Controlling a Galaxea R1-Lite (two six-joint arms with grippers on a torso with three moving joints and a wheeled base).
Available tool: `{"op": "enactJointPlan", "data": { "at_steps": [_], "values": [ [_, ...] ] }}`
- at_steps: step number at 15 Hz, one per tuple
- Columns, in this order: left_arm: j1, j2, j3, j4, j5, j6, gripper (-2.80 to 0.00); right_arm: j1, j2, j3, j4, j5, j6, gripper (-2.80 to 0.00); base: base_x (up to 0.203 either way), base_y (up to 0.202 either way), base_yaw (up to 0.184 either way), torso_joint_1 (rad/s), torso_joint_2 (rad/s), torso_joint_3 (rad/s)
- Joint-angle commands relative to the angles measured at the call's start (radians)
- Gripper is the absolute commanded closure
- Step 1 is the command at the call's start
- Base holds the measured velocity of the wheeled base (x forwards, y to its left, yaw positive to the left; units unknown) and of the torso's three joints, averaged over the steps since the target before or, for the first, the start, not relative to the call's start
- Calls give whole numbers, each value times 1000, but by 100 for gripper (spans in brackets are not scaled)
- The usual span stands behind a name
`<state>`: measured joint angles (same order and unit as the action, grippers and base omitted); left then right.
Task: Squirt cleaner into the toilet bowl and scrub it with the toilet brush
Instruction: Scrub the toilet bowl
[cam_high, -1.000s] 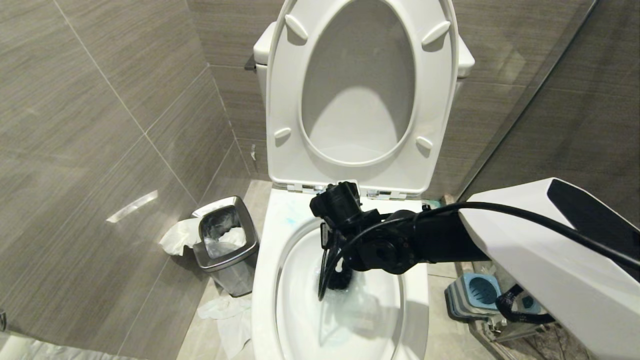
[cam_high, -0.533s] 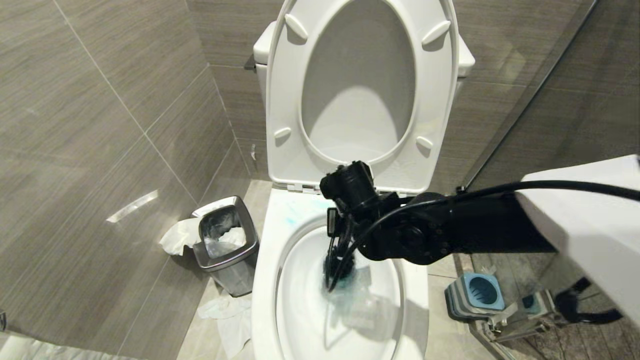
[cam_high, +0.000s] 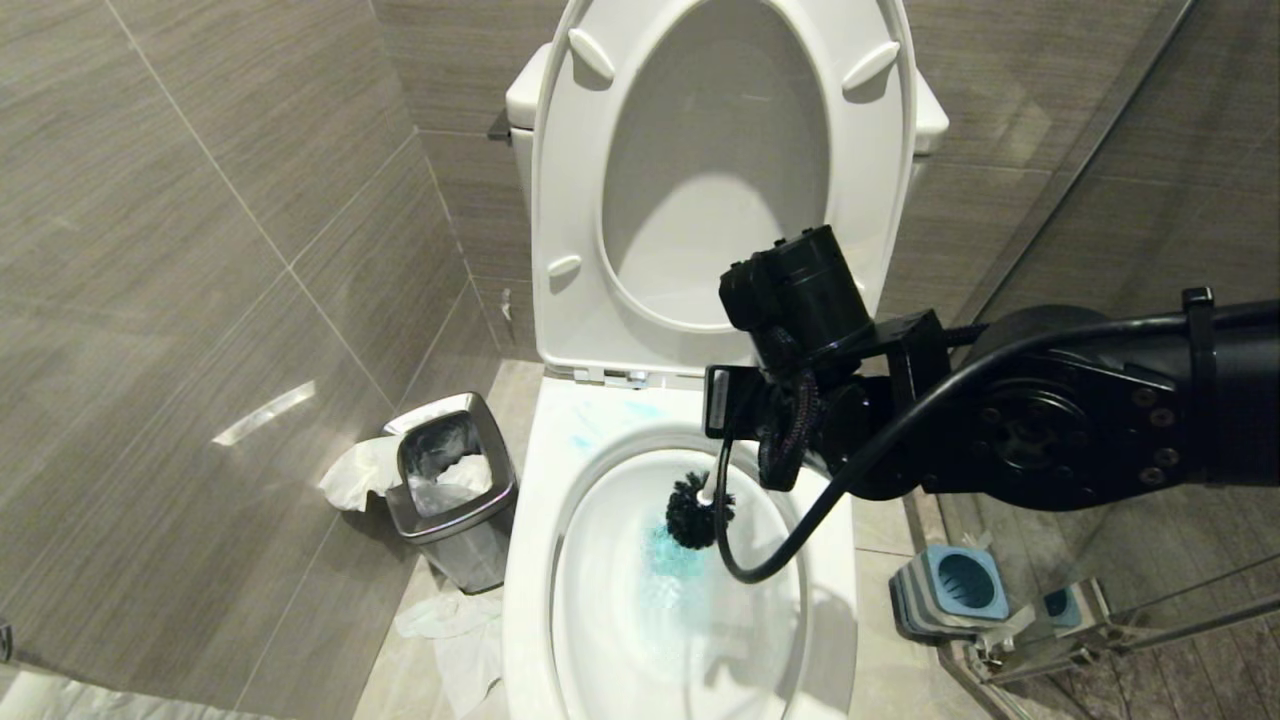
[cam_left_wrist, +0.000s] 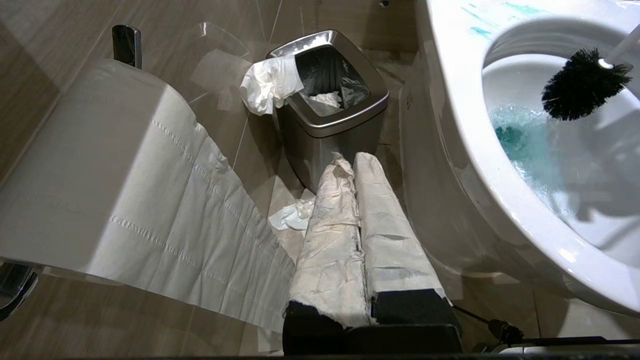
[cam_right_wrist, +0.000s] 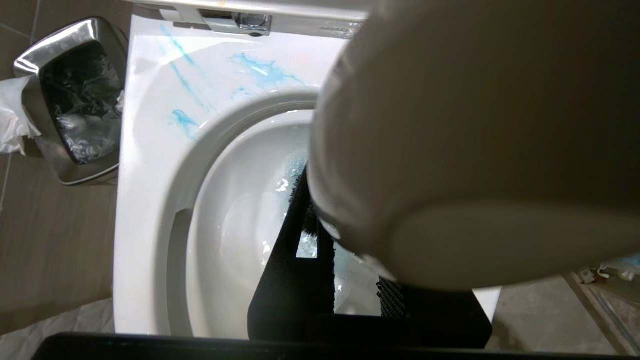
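Head view | toilet brush (cam_high: 690, 510): black bristle ball, white handle | right pincer (cam_high: 722, 455) pinching handle | left pincer (cam_left_wrist: 357, 165) pressed together

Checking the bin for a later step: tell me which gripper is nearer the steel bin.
Left. The left gripper, shut and wrapped in paper, points at the steel bin from just short of it. The right gripper holds the toilet brush over the toilet bowl, beside the bin.

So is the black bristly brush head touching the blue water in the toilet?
Apart. In the left wrist view the ball-shaped black brush head hangs clear above the turquoise-blue water, with white ceramic showing between them.
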<state>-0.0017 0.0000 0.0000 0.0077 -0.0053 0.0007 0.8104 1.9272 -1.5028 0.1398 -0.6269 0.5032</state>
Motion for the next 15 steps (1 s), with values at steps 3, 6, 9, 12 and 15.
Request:
{"op": "enactJointPlan", "data": {
  "at_steps": [3, 6, 9, 12, 15],
  "values": [
    [0, 2, 3, 0, 1, -1, 0, -43, 94, -25, -6, -3, 8, 0, 0, 0, 0, 0, 0, 0],
    [0, 2, 3, 0, 1, -1, 0, -76, 182, -104, -6, -2, 9, 0, 0, 0, 0, 0, 0, 0],
    [0, 2, 3, 0, 1, -1, 0, -80, 234, -205, -6, 16, 7, 0, 0, 0, 0, 0, 0, 0],
    [0, 2, 3, 0, 1, -1, 0, -58, 286, -306, 1, 18, -5, 0, 0, 0, 0, 0, 0, 0],
    [0, 2, 3, 0, 1, -1, 0, 6, 318, -337, 3, 20, -25, 0, 0, 0, 0, 0, 0, 0]
  ]
}}
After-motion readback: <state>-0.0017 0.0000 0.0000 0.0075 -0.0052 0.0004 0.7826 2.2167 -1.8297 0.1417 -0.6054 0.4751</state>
